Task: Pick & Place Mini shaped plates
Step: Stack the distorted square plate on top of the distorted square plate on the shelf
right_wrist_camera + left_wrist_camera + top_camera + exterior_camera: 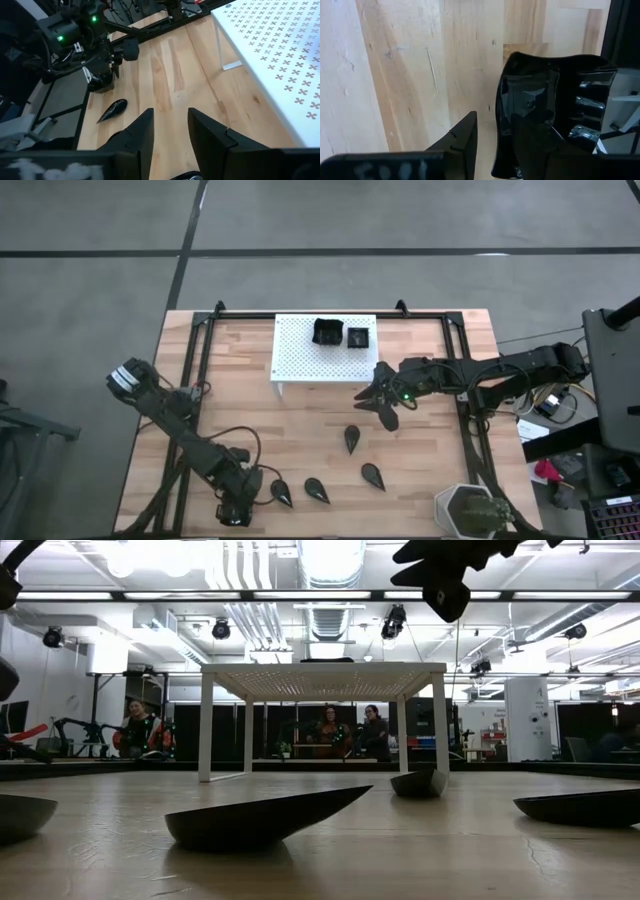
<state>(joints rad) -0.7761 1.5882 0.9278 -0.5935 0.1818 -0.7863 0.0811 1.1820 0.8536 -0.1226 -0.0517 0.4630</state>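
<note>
Nearest the low camera lies a teardrop plate point(262, 817), flat on the table point(240, 400) with its point toward the right of that view. From above you have four teardrops loose on the near half of the wood: one by the left gripper point(236, 502) at point(282, 494), then point(316, 489), point(372, 474) and point(352, 438). Two square plates point(328, 332) and point(358, 336) already sit on the white stand point(295, 355). Your right gripper point(384, 406) hangs just off the stand's near edge, fingers point(142, 131) parted and holding nothing. Teardrop point(352, 438) lies just nearer than it and a little to the left, long axis running roughly near-to-far, so the right arm looks the closer pick. Left gripper: a glossy black shape takes up the right part of its wrist view, but you cannot tell whether it grips anything.
</note>
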